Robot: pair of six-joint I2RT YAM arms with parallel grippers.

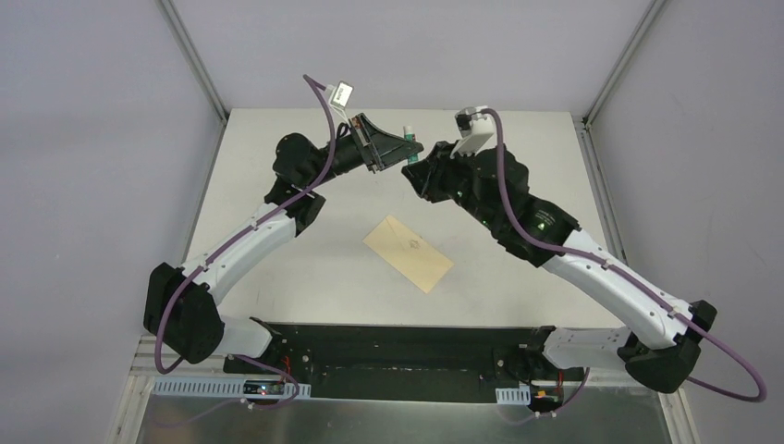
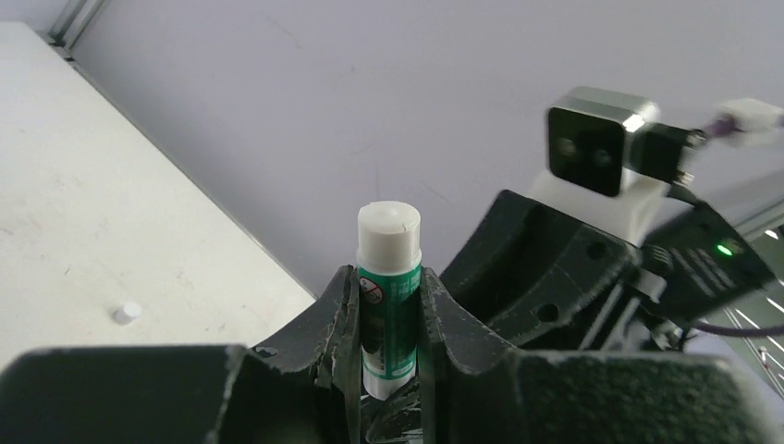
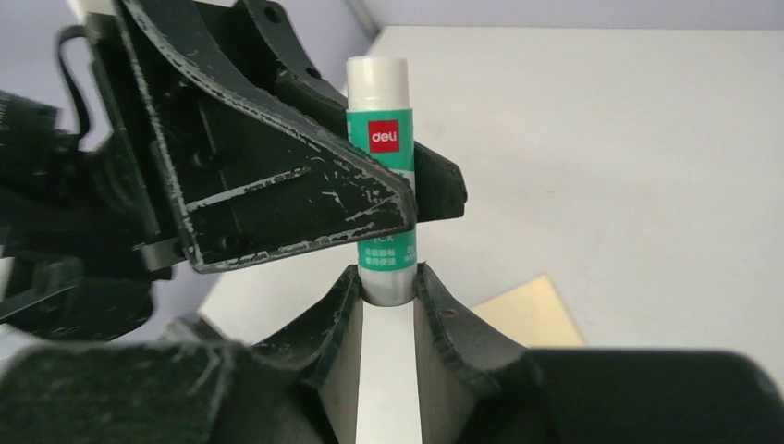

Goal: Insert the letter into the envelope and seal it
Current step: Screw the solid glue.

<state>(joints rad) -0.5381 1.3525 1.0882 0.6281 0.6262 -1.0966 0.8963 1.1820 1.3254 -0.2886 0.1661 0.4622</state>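
Left gripper [image 2: 388, 279] is clamped on the body of a glue stick [image 3: 379, 139], a smooth white-and-green plastic cylinder. Right gripper [image 3: 386, 277] pinches one end of the same tube, both raised over the far table [image 1: 518, 157]. The envelope [image 1: 408, 252], flat yellow-tan paper, lies well apart, nearer the bases.

White matte table [image 1: 277, 157] seen from above, evenly lit, with only soft shadows. Pale lilac-grey walls [image 1: 92, 139] enclose it on three sides. An aluminium left post [image 1: 192, 57] and right post [image 1: 625, 57] rise from its far corners. A brushed metal sheet [image 1: 398, 424], possibly a shelf, borders the near edge.
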